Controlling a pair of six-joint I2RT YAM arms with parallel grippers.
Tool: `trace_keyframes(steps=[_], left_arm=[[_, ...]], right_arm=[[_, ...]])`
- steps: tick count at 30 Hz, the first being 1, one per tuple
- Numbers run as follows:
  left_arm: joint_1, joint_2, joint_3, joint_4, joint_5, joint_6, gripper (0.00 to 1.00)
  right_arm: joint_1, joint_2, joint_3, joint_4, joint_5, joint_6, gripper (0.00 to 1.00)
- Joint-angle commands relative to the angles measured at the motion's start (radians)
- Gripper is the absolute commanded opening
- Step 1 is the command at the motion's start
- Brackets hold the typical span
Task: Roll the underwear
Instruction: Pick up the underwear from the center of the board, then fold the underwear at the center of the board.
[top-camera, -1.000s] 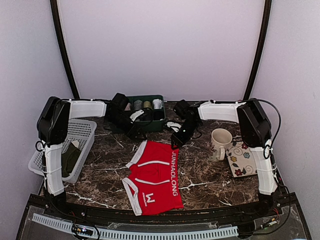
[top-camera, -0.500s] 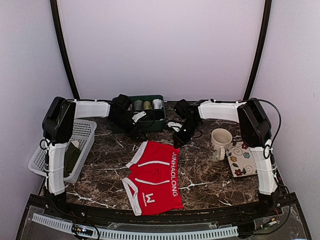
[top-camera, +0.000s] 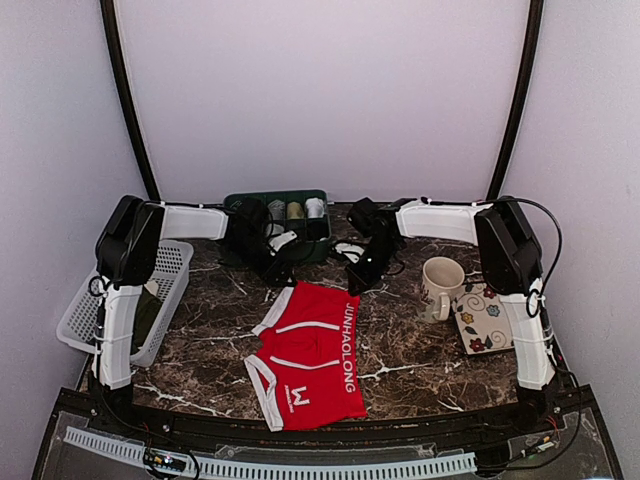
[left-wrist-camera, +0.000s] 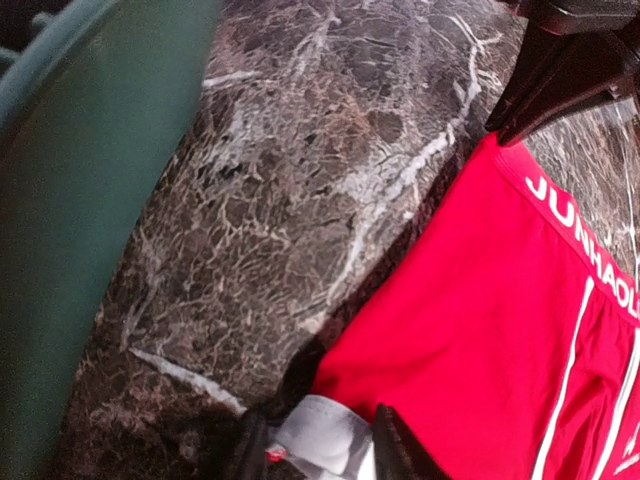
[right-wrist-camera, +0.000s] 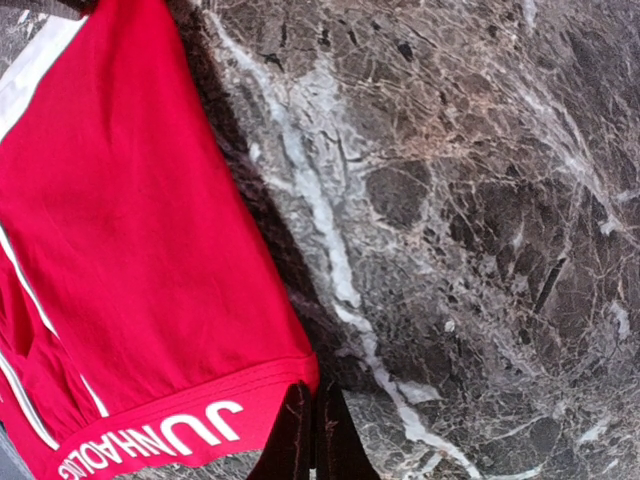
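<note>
The red underwear (top-camera: 310, 350) lies flat on the marble table, with the white "JUNHAOLONG" waistband along its right edge. My right gripper (top-camera: 352, 282) is at the far waistband corner. In the right wrist view its fingers (right-wrist-camera: 315, 430) are pressed together on that corner of the underwear (right-wrist-camera: 150, 250). My left gripper (top-camera: 274, 268) hovers low at the underwear's far left corner. In the left wrist view its fingers (left-wrist-camera: 325, 450) stand apart with a white patch between them, just short of the red fabric (left-wrist-camera: 480, 330).
A green bin (top-camera: 322, 240) of rolled garments stands at the back, close behind the left gripper (left-wrist-camera: 60, 200). A white basket (top-camera: 165, 265) at the left holds a dark olive garment (top-camera: 145, 315). A mug (top-camera: 440, 285) and a floral pad (top-camera: 485, 315) are at the right.
My left arm has come down a little over the underwear's far left corner. The right gripper and the underwear have not moved.
</note>
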Motion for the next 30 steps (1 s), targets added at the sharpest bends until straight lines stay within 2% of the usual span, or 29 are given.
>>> trace_keyframes(steps=[1, 4, 8, 13, 17, 20, 30], left_arm=[[0.003, 0.008, 0.032, -0.016, 0.046, -0.026, 0.28], [0.017, 0.004, 0.053, -0.012, 0.062, -0.067, 0.13], [0.061, -0.004, 0.104, 0.013, 0.051, -0.126, 0.02], [0.082, -0.003, 0.206, 0.014, 0.058, -0.131, 0.0], [0.083, -0.022, 0.249, -0.026, 0.096, -0.121, 0.0], [0.08, -0.079, 0.195, -0.037, 0.125, -0.105, 0.0], [0.074, -0.303, -0.2, -0.055, 0.126, -0.02, 0.0]], right_arm=[[-0.004, 0.001, 0.025, -0.006, 0.016, 0.008, 0.0], [-0.004, -0.008, 0.035, 0.003, 0.032, 0.019, 0.0], [-0.01, -0.028, 0.045, 0.059, 0.077, 0.051, 0.0], [-0.04, -0.028, 0.122, 0.068, 0.122, 0.064, 0.0], [-0.043, -0.05, 0.153, 0.069, 0.103, 0.043, 0.0], [-0.04, -0.084, 0.123, 0.066, 0.044, 0.046, 0.0], [0.09, -0.198, -0.109, 0.106, -0.044, 0.04, 0.0]])
